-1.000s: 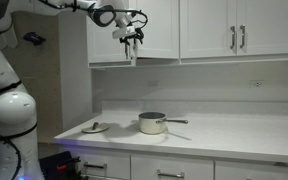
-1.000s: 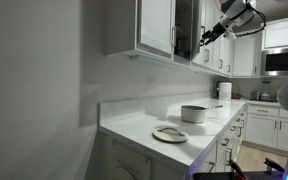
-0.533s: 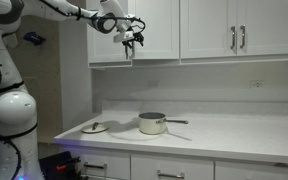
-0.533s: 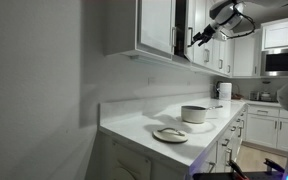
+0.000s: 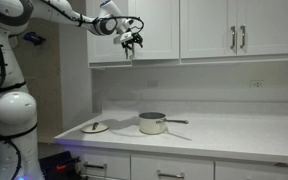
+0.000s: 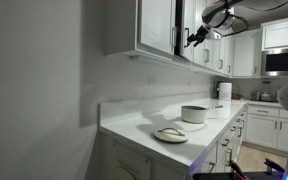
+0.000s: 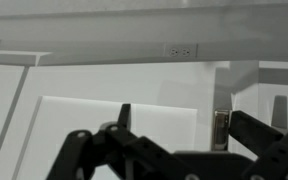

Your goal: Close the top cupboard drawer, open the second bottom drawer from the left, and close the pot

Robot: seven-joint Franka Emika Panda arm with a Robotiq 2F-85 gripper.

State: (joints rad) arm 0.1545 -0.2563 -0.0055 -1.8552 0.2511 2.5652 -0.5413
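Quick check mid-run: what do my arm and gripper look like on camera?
The arm is glossy white, built of rounded segments with dark bands at the joints. The gripper is black, with two chunky linked fingers. No markings are legible.

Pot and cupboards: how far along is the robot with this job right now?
Done: nothing visibly finished. In hand: the open gripper is up at the top cupboard door, which looks ajar, a dark gap showing beside it. Left: the bottom drawers all look shut, and the pot stands uncovered with its lid lying on the counter beside it.
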